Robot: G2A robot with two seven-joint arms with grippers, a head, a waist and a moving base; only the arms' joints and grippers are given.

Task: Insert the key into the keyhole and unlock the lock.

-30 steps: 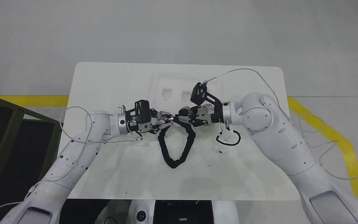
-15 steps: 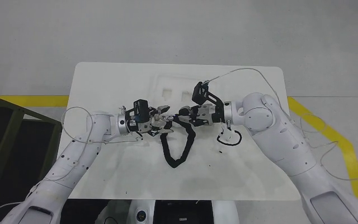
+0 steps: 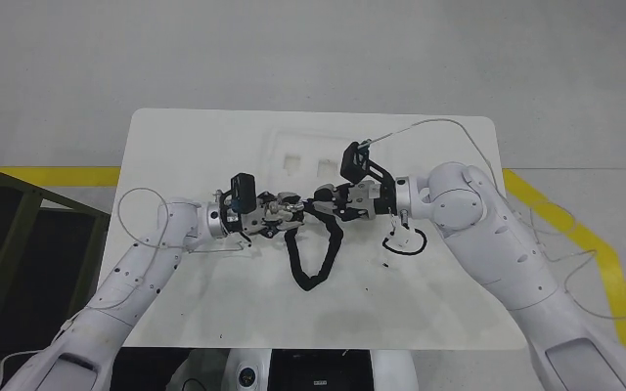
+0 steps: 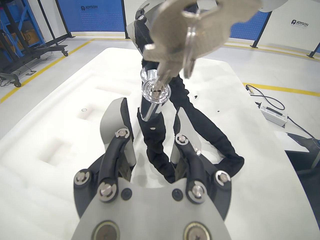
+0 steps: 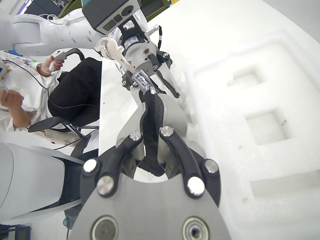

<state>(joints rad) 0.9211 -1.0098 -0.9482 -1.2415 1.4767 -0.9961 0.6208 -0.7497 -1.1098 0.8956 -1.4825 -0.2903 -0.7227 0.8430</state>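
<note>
The top view looks straight down on the white surface (image 3: 176, 137) from above both arms. The left wrist view rides close behind the left end effector (image 4: 150, 107), the right behind the right end effector (image 5: 153, 116) — they face each other, sharing the lock (image 4: 155, 91) and key (image 4: 220, 26) from opposite ends.

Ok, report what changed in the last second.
The left gripper opened, apparently letting go of the key, and its wrist rolled a little. It now straddles the lock below the keyhole, where the key sits. The right gripper stayed shut on the chain, whose loop barely shifted.
</note>
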